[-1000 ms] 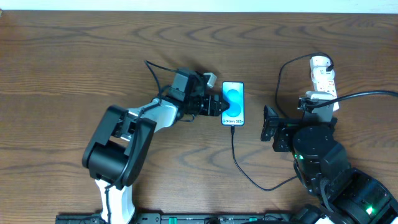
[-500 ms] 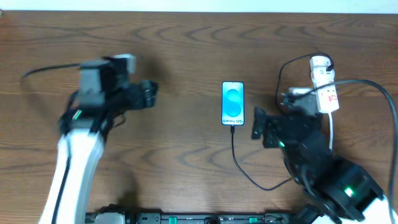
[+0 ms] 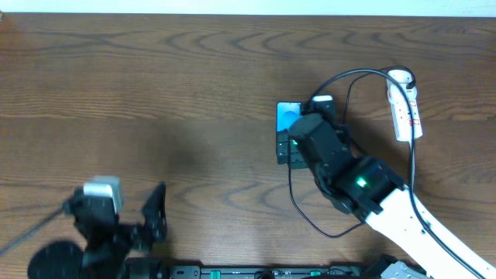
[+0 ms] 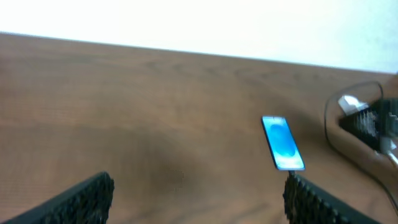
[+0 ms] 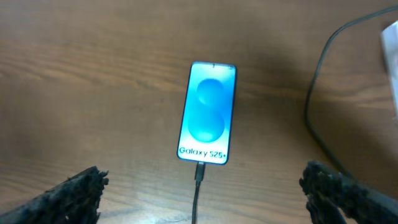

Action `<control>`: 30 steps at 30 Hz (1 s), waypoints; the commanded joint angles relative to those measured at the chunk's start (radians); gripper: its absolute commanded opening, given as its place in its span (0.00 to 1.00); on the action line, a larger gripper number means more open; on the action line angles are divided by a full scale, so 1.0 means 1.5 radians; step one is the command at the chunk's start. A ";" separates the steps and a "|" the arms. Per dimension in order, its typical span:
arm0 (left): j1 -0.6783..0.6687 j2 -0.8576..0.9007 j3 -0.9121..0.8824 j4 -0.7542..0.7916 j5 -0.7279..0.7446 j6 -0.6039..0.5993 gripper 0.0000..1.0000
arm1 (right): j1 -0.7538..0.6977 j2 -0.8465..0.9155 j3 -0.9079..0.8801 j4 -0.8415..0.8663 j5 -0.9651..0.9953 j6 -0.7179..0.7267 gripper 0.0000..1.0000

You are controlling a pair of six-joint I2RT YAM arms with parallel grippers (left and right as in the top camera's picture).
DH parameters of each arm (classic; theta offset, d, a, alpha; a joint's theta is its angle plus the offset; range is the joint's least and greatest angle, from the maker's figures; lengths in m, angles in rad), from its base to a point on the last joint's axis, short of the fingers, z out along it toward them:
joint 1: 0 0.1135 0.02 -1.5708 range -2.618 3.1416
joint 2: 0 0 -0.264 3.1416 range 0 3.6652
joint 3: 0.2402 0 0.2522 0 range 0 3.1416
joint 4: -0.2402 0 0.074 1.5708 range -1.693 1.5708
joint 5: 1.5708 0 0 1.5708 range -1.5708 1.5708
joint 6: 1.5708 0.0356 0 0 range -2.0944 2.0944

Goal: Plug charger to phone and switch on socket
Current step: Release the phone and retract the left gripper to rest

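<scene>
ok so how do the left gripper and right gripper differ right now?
Place: the left gripper is at the near-left corner of the table, well away from the phone; the right gripper hangs directly over it.
View: the left gripper's camera sees the phone far off and slanted; the right gripper's looks straight down on it, with the cable plugged in.
Shared: both are open and hold nothing.

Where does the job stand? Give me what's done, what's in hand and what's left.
Done: the charger plug sits in the phone, whose screen is lit. In hand: nothing is gripped. The right hand hovers open over the phone, and the left hand is open, well away from it. Left: the socket switch. Neither hand is at it, and its position is too small to read.
</scene>
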 commanded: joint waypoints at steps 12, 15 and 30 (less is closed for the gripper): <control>0.002 -0.074 0.001 -0.211 -0.004 0.004 0.87 | -0.007 0.129 -0.001 0.041 -0.013 0.009 0.01; 0.002 -0.074 0.001 -0.211 -0.004 0.004 0.87 | -0.024 0.127 0.002 0.014 -0.016 0.013 0.01; 0.001 -0.208 0.001 -0.211 -0.004 0.004 0.88 | -0.418 0.125 0.109 -0.233 -0.144 0.034 0.01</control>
